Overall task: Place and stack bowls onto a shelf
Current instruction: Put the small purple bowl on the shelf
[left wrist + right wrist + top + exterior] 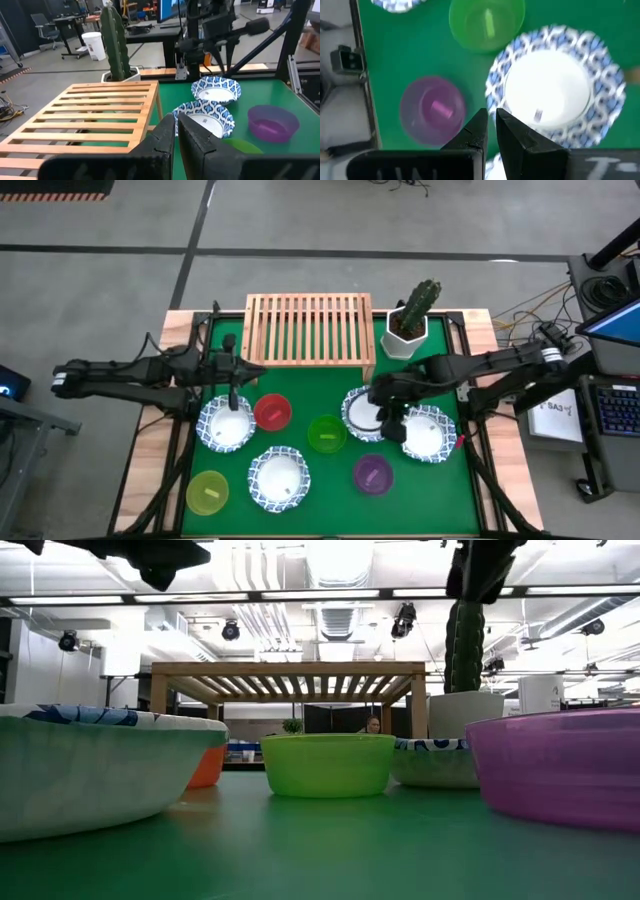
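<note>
The light-wood slatted shelf (309,330) stands on its short legs at the far side of the green mat and has nothing on it. Four white blue-rimmed bowls (227,425) (279,477) (362,412) (427,433) rest upright on the mat. So do the red (272,412), green (326,433), purple (372,473) and yellow-green (207,492) bowls. My left gripper (232,395) (176,134) is held shut and nearly level by the shelf's front left corner. My right gripper (386,416) (491,129) hangs shut, pointing down, above the two right white bowls (555,85).
A cactus in a white hexagonal pot (410,325) stands just right of the shelf, close behind my right arm. The bowls crowd the mat's middle and near half. The low view shows both arms raised well above the bowls (327,765).
</note>
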Tool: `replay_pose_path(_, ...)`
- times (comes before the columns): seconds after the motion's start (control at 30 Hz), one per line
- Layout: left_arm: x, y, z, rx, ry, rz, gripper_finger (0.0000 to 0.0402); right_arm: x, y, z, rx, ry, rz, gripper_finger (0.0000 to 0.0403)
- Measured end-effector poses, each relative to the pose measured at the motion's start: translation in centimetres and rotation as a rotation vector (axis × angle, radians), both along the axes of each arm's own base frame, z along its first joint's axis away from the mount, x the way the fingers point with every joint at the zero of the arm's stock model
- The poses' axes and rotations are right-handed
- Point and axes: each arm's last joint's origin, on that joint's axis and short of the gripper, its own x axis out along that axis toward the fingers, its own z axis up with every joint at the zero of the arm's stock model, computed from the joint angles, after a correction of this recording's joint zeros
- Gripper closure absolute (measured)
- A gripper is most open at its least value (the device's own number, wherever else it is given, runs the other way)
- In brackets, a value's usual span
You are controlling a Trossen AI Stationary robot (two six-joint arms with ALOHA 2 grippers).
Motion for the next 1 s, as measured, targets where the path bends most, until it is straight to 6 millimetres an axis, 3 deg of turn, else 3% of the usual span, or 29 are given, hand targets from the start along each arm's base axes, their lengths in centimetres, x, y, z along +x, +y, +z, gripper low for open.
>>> replay_pose_path(0.23,0.6,0.0,-0.4,-0.001,0.029,0.000,0.0397,0.6,4.0,-1.5,-0.072,0.105,0.189,0.0374)
replay_pose_path(0.47,0.5,0.0,-0.4,-0.001,0.033,0.000,0.0397,0.4,8.1,-4.1,-0.229,0.168,0.144,0.0374)
replay_pose_path(0.67,0.3,0.0,-0.3,-0.023,0.021,0.003,0.0397,0.9,10.7,-6.1,-0.189,0.200,0.038,0.0374)
replay_pose_path(1.0,0.4,0.0,-0.2,-0.023,0.009,0.003,0.0397,1.6,13.4,-9.7,-0.172,0.295,0.094,0.0374)
